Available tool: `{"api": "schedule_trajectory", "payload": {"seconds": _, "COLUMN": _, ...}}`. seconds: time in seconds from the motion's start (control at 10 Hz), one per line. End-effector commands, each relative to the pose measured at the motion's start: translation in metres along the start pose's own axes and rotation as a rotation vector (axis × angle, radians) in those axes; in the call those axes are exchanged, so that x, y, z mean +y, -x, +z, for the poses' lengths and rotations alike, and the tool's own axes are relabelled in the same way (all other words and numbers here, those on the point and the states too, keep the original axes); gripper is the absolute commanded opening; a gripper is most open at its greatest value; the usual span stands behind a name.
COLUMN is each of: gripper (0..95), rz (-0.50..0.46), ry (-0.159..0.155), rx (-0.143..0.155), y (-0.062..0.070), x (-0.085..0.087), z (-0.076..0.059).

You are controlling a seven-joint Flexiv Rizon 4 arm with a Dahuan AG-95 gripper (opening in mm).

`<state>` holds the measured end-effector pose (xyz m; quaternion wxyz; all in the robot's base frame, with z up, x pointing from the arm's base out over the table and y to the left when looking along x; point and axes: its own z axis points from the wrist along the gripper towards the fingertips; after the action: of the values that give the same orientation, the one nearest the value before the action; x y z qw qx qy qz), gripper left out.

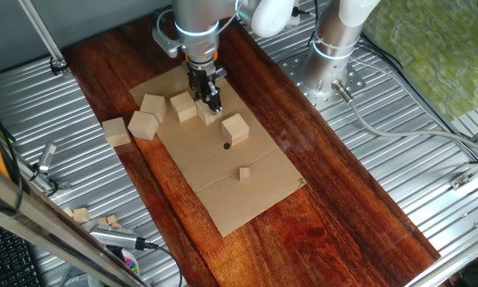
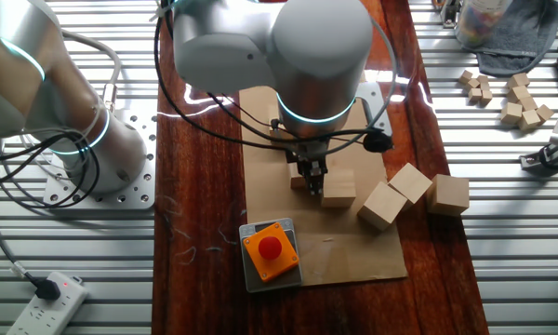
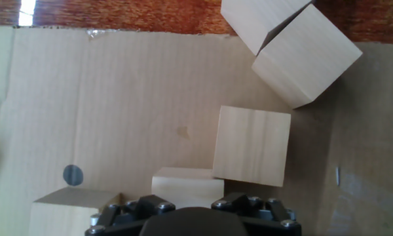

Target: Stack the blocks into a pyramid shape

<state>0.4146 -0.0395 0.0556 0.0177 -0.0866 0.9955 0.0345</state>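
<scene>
Several pale wooden blocks lie on a cardboard sheet (image 1: 247,191). My gripper (image 1: 209,104) stands low over the sheet's far part, its jaws on either side of one block (image 3: 187,183), which rests on the cardboard. This block touches the corner of a second block (image 3: 252,144) beside it. Two more blocks (image 3: 308,56) lean together further off. Another block (image 1: 235,127) sits alone nearer the camera, and one block (image 1: 116,131) lies off the sheet on the wood. The fingertips show at the bottom of the hand view.
A much tinier cube (image 1: 244,173) and a dark dot (image 1: 227,145) are on the cardboard's near half. An orange box with a red button (image 2: 270,249) sits at one cardboard corner. Small cubes (image 2: 521,102) lie on the ribbed metal. The arm base (image 1: 334,64) stands beside the wooden board.
</scene>
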Motion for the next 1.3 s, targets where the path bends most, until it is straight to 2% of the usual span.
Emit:
{"api": "schedule_trajectory", "payload": {"seconds": 0.1, "gripper": 57.0, "rz": 0.006, "ry": 0.001, "rx": 0.000, "y": 0.000, "x": 0.000, "z": 0.001}}
{"api": "schedule_trajectory", "payload": {"seconds": 0.2, "gripper": 57.0, "rz": 0.010, "ry": 0.001, "rx": 0.000, "y": 0.000, "x": 0.000, "z": 0.001}}
{"api": "schedule_trajectory", "payload": {"seconds": 0.3, "gripper": 19.0, "rz": 0.021, "ry": -0.002, "rx": 0.001, "y": 0.000, "x": 0.000, "z": 0.001}}
{"api": "schedule_trajectory", "payload": {"seconds": 0.4, "gripper": 0.0, "rz": 0.042, "ry": -0.006, "rx": 0.004, "y": 0.000, "x": 0.001, "z": -0.001}}
{"api": "schedule_trajectory", "payload": {"seconds": 0.7, "gripper": 0.0, "rz": 0.051, "ry": -0.002, "rx": 0.009, "y": 0.001, "x": 0.003, "z": -0.005}}
{"api": "schedule_trajectory", "payload": {"seconds": 0.8, "gripper": 0.0, "rz": 0.055, "ry": -0.003, "rx": 0.018, "y": 0.001, "x": 0.005, "z": -0.012}}
{"api": "schedule_trajectory", "payload": {"seconds": 1.0, "gripper": 0.0, "rz": 0.065, "ry": -0.004, "rx": 0.056, "y": 0.000, "x": 0.018, "z": -0.028}}
{"api": "schedule_trajectory", "payload": {"seconds": 1.3, "gripper": 0.0, "rz": 0.070, "ry": -0.019, "rx": 0.064, "y": -0.001, "x": 0.037, "z": -0.045}}
